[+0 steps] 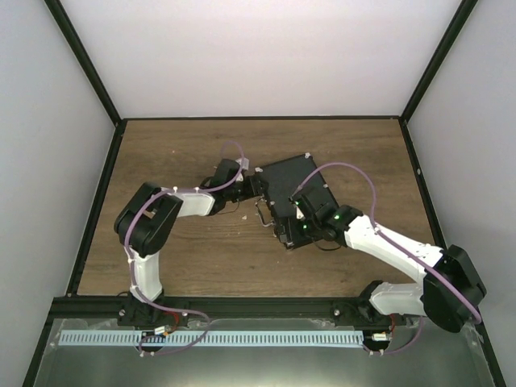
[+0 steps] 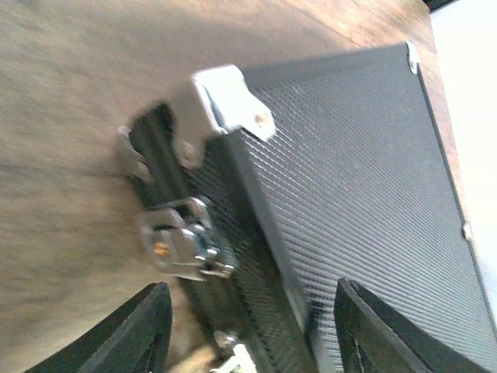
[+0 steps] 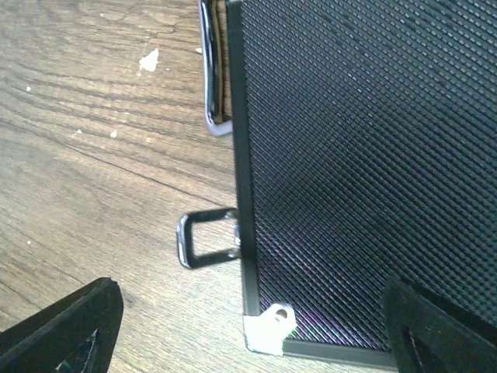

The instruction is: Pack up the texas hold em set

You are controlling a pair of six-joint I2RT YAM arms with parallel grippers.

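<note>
On the wooden surface [image 1: 177,153], top view: the black case [image 1: 286,176] lies near the middle, turned at an angle, with its lid facing up. The left arm [image 1: 153,222] reaches it from the left and the right arm [image 1: 395,246] from the near right. A silver handle [image 1: 262,216] projects from the case's near-left side, between the two wrists.

Left wrist view: the textured lid of the case [image 2: 365,171] fills the right half, and a silver corner bracket [image 2: 229,109] caps its far corner. A silver latch [image 2: 182,241] sits on the side wall below it. The left jaws stand apart and grasp nothing. One of the fingers [image 2: 147,326] is over the wood and the other over the lid, with the case's edge between them.

Right wrist view: the case [image 3: 365,155] fills the right side. A latch loop [image 3: 206,239] sticks out from its edge over the wood, and part of the handle [image 3: 213,78] shows above it. A corner bracket [image 3: 268,326] marks the near corner. The right jaws are spread wide and released, their fingers [image 3: 70,326] well apart on either side of that corner. Pale flecks [image 3: 147,58] lie on the wood.
</note>
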